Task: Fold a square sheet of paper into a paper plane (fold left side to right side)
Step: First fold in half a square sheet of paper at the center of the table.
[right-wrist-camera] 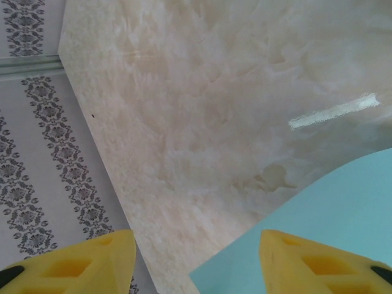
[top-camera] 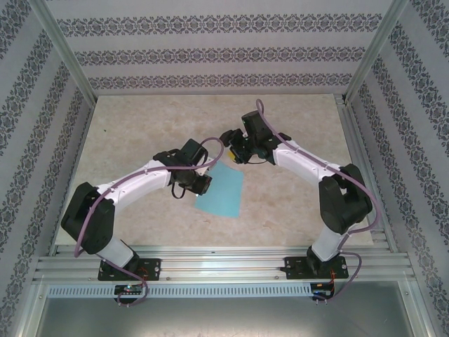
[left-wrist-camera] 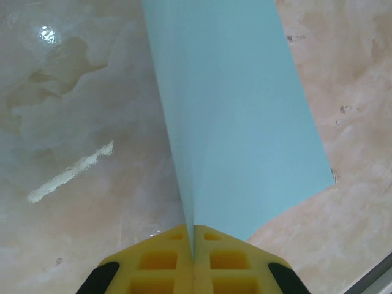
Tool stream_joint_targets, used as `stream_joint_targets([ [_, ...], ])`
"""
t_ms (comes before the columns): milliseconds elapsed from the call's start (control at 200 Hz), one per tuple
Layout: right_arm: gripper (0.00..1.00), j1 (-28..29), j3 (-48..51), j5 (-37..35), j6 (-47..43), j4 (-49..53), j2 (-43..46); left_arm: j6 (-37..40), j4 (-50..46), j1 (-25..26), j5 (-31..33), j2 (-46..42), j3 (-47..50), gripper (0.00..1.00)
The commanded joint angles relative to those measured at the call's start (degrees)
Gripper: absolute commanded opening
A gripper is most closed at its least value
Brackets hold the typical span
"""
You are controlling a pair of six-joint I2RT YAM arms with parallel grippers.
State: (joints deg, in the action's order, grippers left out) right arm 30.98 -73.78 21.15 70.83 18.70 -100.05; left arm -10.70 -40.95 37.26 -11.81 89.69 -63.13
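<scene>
Low in the frame, the left gripper (left-wrist-camera: 193,245) pinches one edge of the square sheet of paper (left-wrist-camera: 239,122), which looks light and floppy. The right gripper (right-wrist-camera: 193,240), spread wide, should probably take a free corner.

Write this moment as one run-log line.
left fingers: shut on square sheet of paper | right fingers: open, near its edge | fold: not yet creased

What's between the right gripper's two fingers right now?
Right wrist view: the right gripper is open; between its fingers shows bare marble table, plus a corner of the square sheet of paper by one finger; nothing else.
</scene>
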Motion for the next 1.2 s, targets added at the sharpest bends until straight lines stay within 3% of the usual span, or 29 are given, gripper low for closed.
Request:
stream_joint_targets([
  [0,0.56,1.2,-3.1,2.4,1.2,4.4,-2.4,1.6,-1.4,1.0,1.8,0.6,-2.4,0.00],
  [285,0.51,2.7,-5.4,4.8,0.5,6.4,-5.5,1.8,-1.2,1.4,3.0,0.8,-2.4,0.00],
  [719,0.29,2.9,-4.8,4.5,-1.4,9.1,-4.5,1.2,-1.3,1.6,3.8,0.7,-1.7,0.00],
  [1199,0.32,2.7,-5.3,4.2,-3.1,10.1,-2.7,0.9,-0.9,1.7,4.1,0.8,-0.2,0.00],
])
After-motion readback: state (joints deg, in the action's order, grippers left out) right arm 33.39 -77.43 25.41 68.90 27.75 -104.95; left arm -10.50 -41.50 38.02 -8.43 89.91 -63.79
